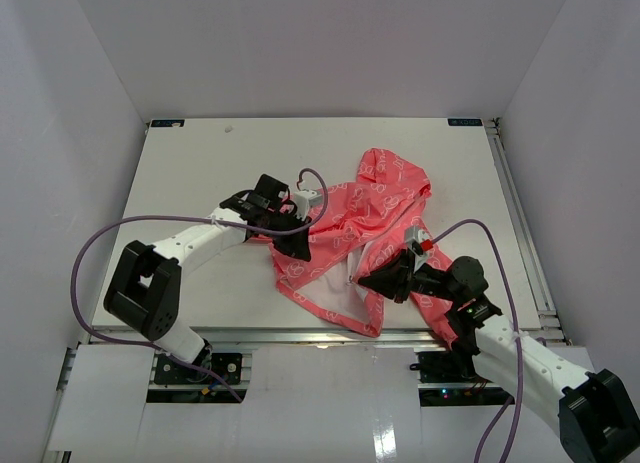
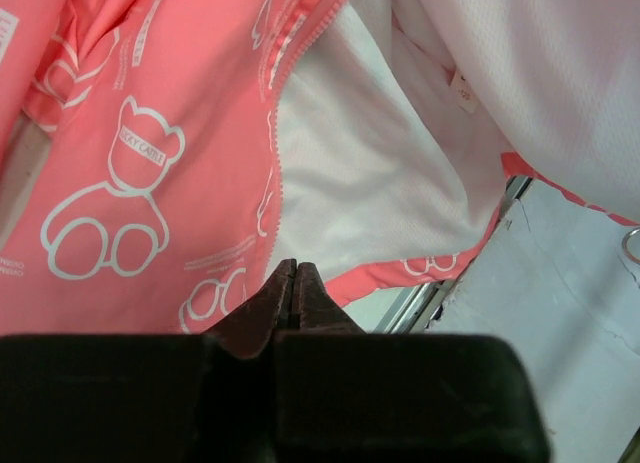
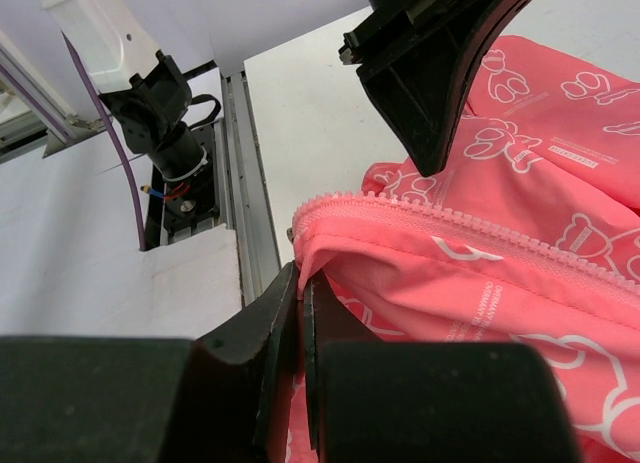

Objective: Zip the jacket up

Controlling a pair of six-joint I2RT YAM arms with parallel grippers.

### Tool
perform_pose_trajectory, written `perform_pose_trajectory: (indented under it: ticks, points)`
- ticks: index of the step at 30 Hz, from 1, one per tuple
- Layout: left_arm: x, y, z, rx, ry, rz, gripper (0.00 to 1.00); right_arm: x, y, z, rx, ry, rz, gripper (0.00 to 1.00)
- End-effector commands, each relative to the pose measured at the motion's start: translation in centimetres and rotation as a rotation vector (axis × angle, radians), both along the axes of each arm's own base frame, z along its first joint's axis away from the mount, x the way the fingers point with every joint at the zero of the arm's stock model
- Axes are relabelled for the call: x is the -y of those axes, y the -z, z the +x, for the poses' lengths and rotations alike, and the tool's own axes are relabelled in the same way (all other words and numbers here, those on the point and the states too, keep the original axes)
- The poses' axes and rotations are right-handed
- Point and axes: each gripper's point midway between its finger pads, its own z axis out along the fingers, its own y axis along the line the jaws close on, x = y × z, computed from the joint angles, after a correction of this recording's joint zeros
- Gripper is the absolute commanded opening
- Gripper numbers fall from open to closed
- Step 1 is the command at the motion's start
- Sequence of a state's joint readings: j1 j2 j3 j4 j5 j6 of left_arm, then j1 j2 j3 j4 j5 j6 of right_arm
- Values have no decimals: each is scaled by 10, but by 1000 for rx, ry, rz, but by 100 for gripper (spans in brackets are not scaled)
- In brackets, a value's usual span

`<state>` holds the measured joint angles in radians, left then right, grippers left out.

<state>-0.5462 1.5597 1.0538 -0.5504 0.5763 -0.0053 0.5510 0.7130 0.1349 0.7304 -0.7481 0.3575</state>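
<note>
Low in the top view, the right gripper (image 1: 374,280) is clamped on the jacket's (image 1: 375,208) hem by the zipper. Just left of centre, the left gripper (image 1: 297,249) is pressed together at the jacket's edge. The jacket lies unzipped mid-table (image 1: 200,163).

Bright, even overhead light; soft shadows beside the jacket (image 1: 370,198); near wrist-view foregrounds dark and blurred.

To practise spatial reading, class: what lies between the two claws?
Overhead view: the jacket, white lining showing, fills the stretch from left claw to right claw.
</note>
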Motion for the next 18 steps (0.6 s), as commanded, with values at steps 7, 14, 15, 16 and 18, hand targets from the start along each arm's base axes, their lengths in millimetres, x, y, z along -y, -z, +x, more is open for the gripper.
perform_pose_trajectory:
  ticks: [7,14,15,16,18]
  points:
    - [-33,12,-6,40,-19,243,51,-1,-25,7,77,20,31,8]
    - [-31,34,-12,66,12,299,57,-1,-27,7,84,19,33,8]
    - [-30,35,-12,65,13,302,57,-1,-28,7,85,19,34,8]
    - [-30,37,-12,64,12,308,56,-1,-28,7,87,19,33,8]
    - [-31,44,-11,67,9,334,56,-1,-27,7,85,19,32,8]
